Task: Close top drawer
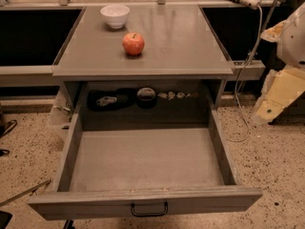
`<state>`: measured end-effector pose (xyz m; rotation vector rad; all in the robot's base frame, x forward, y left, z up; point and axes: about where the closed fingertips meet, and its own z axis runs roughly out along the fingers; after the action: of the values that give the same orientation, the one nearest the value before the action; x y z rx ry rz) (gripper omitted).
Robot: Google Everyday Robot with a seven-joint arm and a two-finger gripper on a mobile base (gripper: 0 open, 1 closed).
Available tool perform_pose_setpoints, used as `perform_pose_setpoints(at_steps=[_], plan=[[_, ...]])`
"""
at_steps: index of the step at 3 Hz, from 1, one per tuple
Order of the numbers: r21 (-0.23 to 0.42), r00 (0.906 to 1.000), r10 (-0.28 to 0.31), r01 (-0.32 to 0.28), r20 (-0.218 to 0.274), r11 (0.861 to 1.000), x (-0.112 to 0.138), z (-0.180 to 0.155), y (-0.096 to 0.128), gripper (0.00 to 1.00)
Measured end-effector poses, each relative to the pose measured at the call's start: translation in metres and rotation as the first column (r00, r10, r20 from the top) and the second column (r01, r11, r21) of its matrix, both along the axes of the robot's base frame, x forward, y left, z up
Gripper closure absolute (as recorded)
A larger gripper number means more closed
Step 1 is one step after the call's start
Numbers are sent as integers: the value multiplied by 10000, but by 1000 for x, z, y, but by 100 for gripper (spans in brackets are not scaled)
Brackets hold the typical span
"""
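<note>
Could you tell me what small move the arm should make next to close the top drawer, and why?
Probably bring the gripper, now off to the right of the cabinet, down toward the front panel of the top drawer: the drawer stands pulled far out, and nothing touches its front or handle.

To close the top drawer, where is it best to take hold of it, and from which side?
Probably the dark loop handle at the centre of the top drawer front, approached from the camera's side. Its bar lies horizontal, so a vertical pinch suits it. The gripper hangs right of the cabinet, apart from the drawer.
</note>
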<state>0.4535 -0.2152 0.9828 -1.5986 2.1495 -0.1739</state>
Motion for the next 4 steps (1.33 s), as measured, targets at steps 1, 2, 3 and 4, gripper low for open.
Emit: perform_pose_setpoints(at_steps=[1,2,3,4], plan=[[1,10000,-2,2,-1,10000,0,0,0,0],[325,9991,-370,376,-195,9988,-14,-12,-6,0],[804,9941,-1015,1042,-376,9913,-38,-33,-20,19],[1288,9888,-1345,1420,-647,9815,-65,-62,-30,42]])
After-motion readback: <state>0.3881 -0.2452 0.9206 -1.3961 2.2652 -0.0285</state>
